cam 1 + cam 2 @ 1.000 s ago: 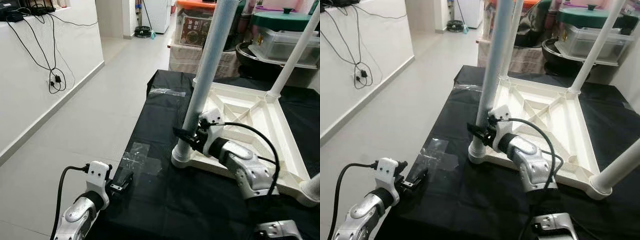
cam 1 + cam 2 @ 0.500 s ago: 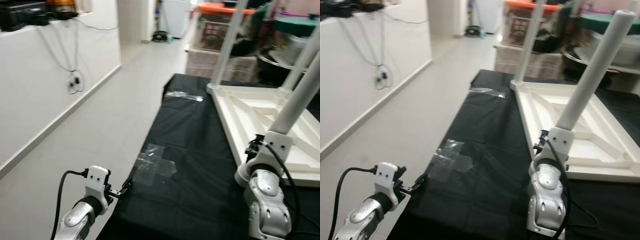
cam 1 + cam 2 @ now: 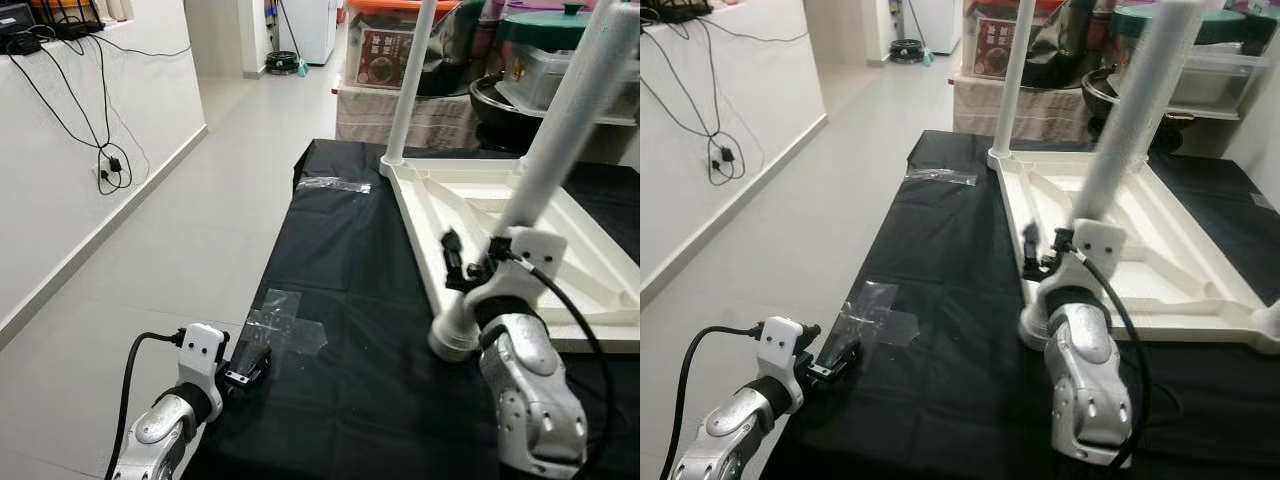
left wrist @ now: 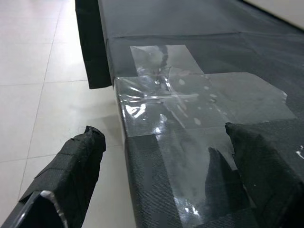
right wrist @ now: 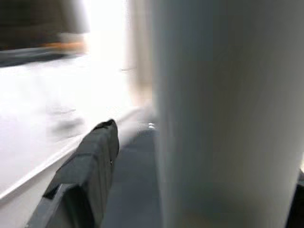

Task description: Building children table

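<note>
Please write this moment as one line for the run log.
left gripper: open, at taped edge of black cloth | right gripper: at near white table leg, grip unclear | table: upside down on cloth

Silver jointed arms, white wrist housings, black cables, black fingers

Right gripper (image 3: 462, 268) came off the leg (image 3: 545, 150): a second ago its fingers clamped the leg near the base, now they're spread beside it. Tabletop (image 3: 540, 215) sits skewed, turned from its earlier pose.
</note>
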### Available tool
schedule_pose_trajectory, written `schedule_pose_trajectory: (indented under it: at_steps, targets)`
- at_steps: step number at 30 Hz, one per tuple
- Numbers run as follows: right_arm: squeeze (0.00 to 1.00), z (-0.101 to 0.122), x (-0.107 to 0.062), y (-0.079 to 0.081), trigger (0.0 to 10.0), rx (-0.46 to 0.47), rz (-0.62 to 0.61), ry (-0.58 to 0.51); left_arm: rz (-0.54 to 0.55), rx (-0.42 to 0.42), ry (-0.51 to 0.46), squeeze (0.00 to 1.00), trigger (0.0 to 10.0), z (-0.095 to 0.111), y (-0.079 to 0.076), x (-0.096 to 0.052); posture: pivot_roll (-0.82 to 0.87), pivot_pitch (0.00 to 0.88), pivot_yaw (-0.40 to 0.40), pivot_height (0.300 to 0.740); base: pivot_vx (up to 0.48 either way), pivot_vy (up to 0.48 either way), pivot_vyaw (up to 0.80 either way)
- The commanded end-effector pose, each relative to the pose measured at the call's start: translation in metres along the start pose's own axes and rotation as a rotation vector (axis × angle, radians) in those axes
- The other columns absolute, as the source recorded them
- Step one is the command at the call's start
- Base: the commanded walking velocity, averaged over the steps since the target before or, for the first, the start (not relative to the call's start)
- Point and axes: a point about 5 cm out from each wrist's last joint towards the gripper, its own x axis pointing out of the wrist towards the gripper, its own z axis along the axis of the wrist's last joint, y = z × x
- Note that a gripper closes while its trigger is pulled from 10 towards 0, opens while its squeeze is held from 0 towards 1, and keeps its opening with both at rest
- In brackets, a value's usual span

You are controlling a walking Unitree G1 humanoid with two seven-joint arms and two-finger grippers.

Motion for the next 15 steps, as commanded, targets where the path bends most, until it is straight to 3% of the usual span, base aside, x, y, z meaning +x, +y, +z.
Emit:
schedule_pose_trajectory:
  at_steps: [1,3,7,13,14,15]
  targets:
    - [0.0,0.004,0.01,0.017,10.0,-0.013,0.263,-0.011,-0.005,-0.002,0.031,0.0,10.0,-0.006,0.0,0.001,0.03,0.0,-0.044,0.74,0.0,0.0,0.0]
    - [0.0,0.003,0.013,0.012,10.0,-0.039,0.288,-0.001,-0.008,-0.001,0.031,0.0,10.0,-0.006,-0.001,0.002,0.03,0.0,-0.044,0.74,0.0,0.0,0.0]
    - [0.0,-0.024,0.023,0.006,10.0,-0.138,0.424,0.14,0.006,0.003,0.018,0.0,10.0,-0.002,0.003,0.002,0.06,0.0,-0.065,0.74,0.0,0.0,0.0]
    - [0.0,-0.032,0.031,0.01,10.0,-0.103,0.486,0.172,0.014,0.003,0.023,0.0,10.0,-0.005,0.003,-0.001,0.07,0.0,-0.072,0.74,0.0,0.0,0.0]
    - [0.0,-0.035,0.032,0.01,9.3,-0.086,0.499,0.179,0.014,0.002,0.024,0.0,10.0,-0.006,0.002,-0.001,0.07,0.0,-0.072,0.74,0.0,0.0,0.0]
    - [0.0,-0.037,0.033,0.01,1.4,-0.064,0.523,0.182,0.014,0.001,0.024,0.0,10.0,-0.006,0.002,-0.001,0.07,0.0,-0.075,0.74,0.0,0.0,0.0]
